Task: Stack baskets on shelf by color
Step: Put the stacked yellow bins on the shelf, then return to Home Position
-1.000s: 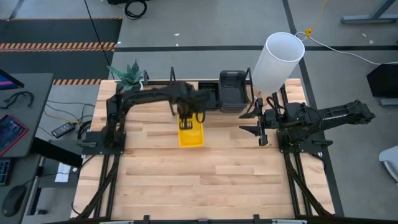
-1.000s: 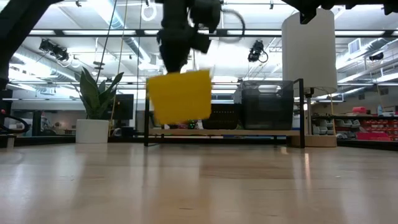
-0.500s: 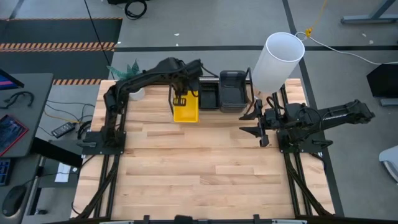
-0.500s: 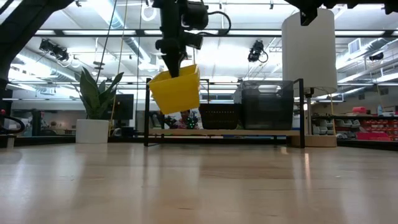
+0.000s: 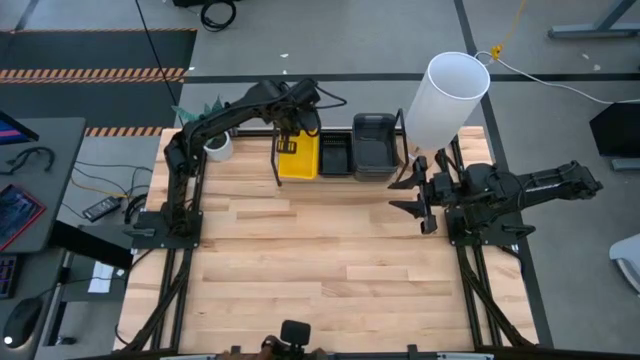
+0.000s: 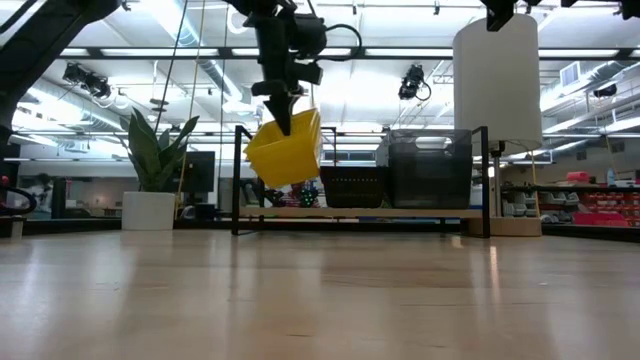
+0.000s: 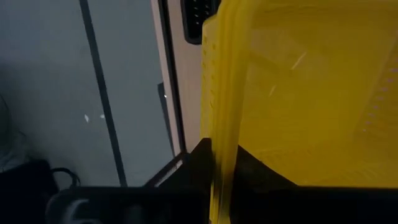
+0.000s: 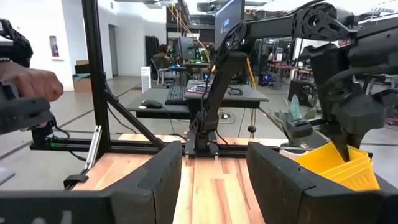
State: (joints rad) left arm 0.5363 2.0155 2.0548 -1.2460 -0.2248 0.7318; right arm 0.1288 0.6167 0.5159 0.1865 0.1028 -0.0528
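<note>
My left gripper (image 6: 287,120) clamps the yellow basket's (image 5: 297,158) rim, hanging it tilted over the shelf (image 5: 335,178) at 12 o'clock, ready to drop in. Right gripper (image 5: 418,200) waits, fingers apart, at 3 o'clock.

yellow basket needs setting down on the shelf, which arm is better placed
Left. The left gripper already holds the yellow basket above the shelf, beside the black basket. The right gripper waits open, off the shelf.
</note>
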